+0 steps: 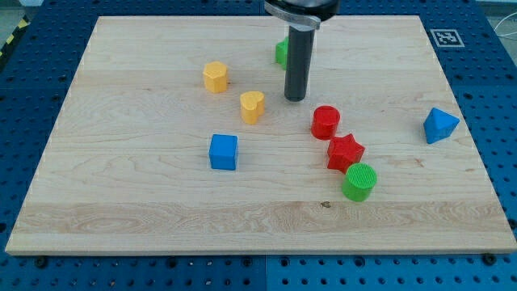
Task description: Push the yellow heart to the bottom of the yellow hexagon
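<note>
The yellow heart (252,106) lies near the middle of the wooden board (145,202). The yellow hexagon (216,77) sits up and to the left of it, a short gap between them. My tip (295,99) rests on the board just right of the heart, a small gap apart, at about the heart's height in the view. The rod rises straight up to the view's top edge.
A green block (280,52) is partly hidden behind the rod. A red cylinder (325,122), a red star (345,152) and a green cylinder (359,181) stand at the lower right. A blue cube (224,151) is below the heart. A blue triangular block (439,124) is at the far right.
</note>
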